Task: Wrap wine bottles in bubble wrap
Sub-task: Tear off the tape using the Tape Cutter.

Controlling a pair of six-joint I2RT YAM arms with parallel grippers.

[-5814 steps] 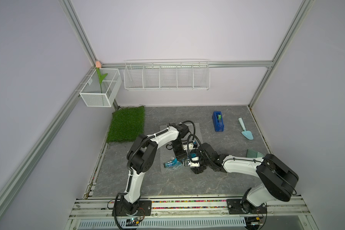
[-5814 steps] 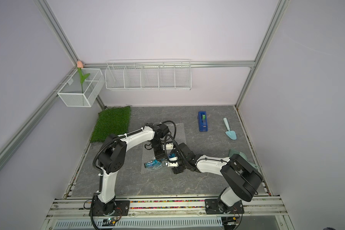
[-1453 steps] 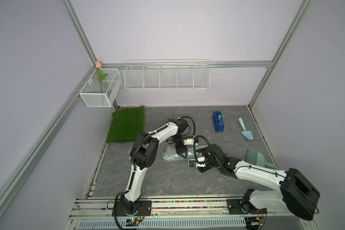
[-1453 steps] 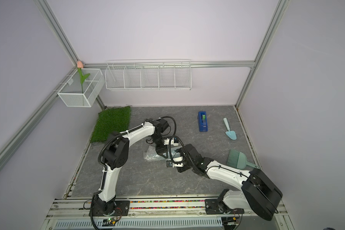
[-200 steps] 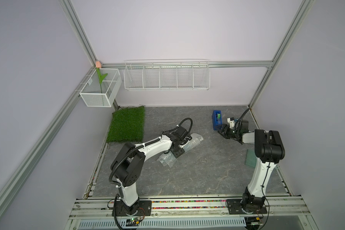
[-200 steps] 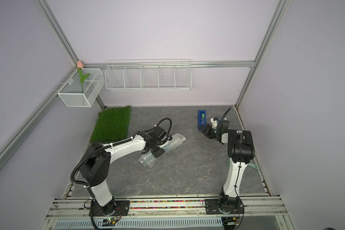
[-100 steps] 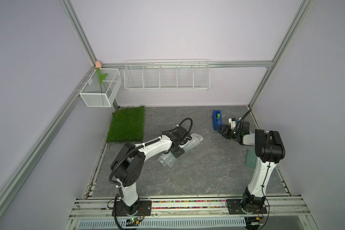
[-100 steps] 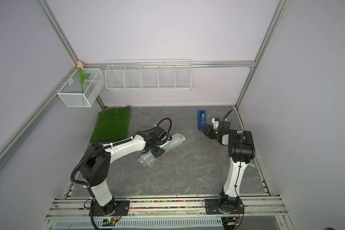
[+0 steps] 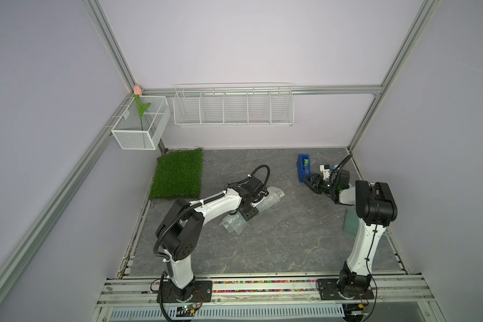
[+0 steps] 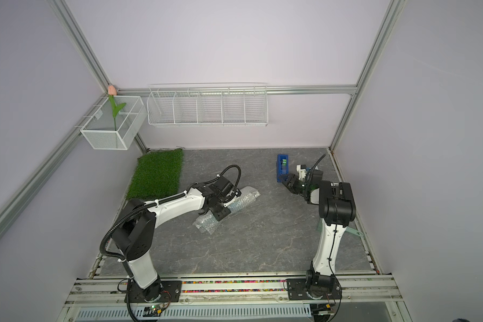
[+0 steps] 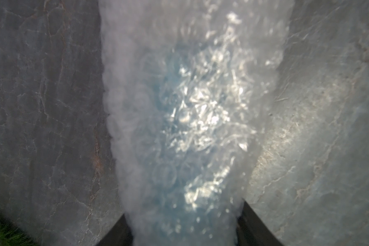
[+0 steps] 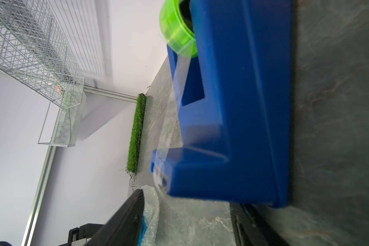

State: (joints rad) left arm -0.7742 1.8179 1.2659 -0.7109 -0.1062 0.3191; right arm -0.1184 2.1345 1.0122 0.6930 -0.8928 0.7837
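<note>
**Left hand clenched on wrapped bottle; right hand released at tape dispenser**

The left hand (image 9: 248, 215) reaches down onto the middle of a roll of clear, bubbled plastic film, the bubble wrap (image 9: 271, 198), and is clenched on it. In the left wrist view its two dark fingers (image 11: 117, 234) press against opposite sides of the roll. The small bottle of bright blue liquid (image 11: 156, 95) lies inside the roll. Only a blurred blue tint shows through the film; cap and label cannot be made out. The roll lies flat and diagonal near the middle of the grey stone-patterned table (image 9: 276, 245), with one end protruding on each side of the hand.

The right hand (image 9: 307, 181) is released: its fingers stand apart and hold nothing. It sits low over the table at the near end of the blue box-shaped plastic tape dispenser (image 9: 302, 167). In the right wrist view a bright green roll of tape (image 12: 177, 38) sits in the dispenser. A clear strip of tape (image 12: 179, 89) runs from it to the cutter end, just ahead of the fingers. Contact between fingers and dispenser cannot be determined.

The rectangular green artificial grass mat (image 9: 177, 174) lies at the far left corner of the table, well apart from the roll. A white wire shelf (image 9: 233, 107) and a white mesh basket (image 9: 134, 140) holding an artificial pink tulip (image 9: 137, 89) hang on the walls above.
</note>
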